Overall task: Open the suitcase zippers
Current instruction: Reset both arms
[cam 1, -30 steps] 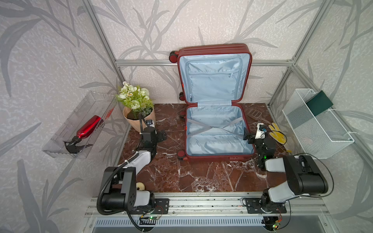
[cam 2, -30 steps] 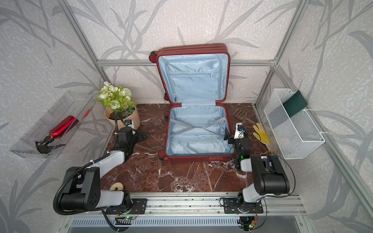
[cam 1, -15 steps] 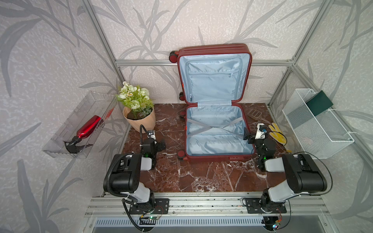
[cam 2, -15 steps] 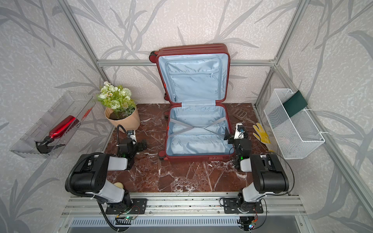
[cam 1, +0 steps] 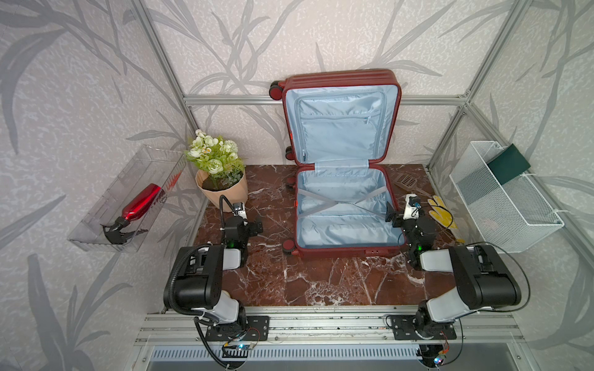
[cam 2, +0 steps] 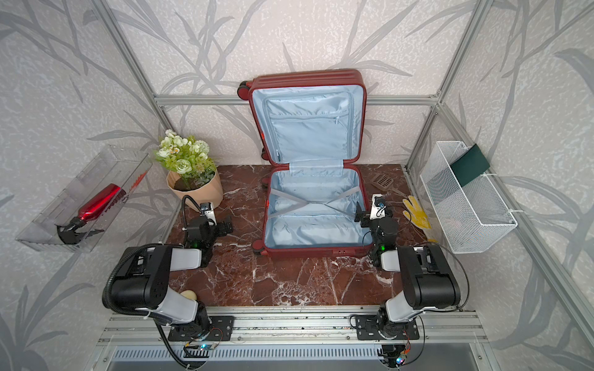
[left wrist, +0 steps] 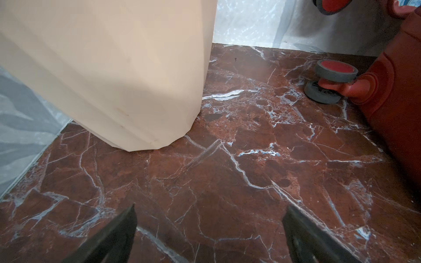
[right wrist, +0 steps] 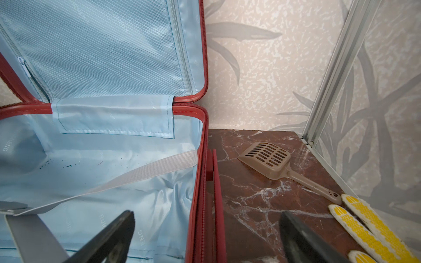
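Here the left arm and right arm crouch folded beside the suitcase — jaws released.

In a top view, your suitcase lies wide open, lid propped against the back wall. Your right pincer sits right at its rim, with the yellow glove just outboard of it and the brown scoop beyond. Your left pincer hangs low over the table, flower pot just ahead, suitcase apart on its inner side.
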Robot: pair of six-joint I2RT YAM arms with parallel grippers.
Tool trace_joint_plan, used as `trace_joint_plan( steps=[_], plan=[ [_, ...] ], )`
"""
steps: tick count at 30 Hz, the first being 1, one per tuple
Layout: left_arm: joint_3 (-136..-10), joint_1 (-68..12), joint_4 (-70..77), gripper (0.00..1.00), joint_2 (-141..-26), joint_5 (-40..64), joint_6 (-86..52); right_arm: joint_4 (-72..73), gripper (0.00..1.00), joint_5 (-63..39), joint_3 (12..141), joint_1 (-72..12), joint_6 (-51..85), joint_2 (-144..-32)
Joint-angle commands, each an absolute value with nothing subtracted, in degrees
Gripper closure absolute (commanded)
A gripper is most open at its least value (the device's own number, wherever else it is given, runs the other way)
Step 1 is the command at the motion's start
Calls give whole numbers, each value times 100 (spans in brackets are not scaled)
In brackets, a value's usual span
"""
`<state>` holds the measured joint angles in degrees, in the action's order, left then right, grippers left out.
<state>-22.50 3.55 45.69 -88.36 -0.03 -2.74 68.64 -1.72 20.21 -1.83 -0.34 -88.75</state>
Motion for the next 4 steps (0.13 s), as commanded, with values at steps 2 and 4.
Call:
trace_joint_plan(
  steps=[2,4],
  plan=[
    [-2364,377,4573,1,-8722,43,-246,5880,1,-123,1986,-256,-126,-9079],
    [-2382,377,4549,1,-8736,18,-270,5880,1,-123,1984,-264,-123,-9075]
  ],
)
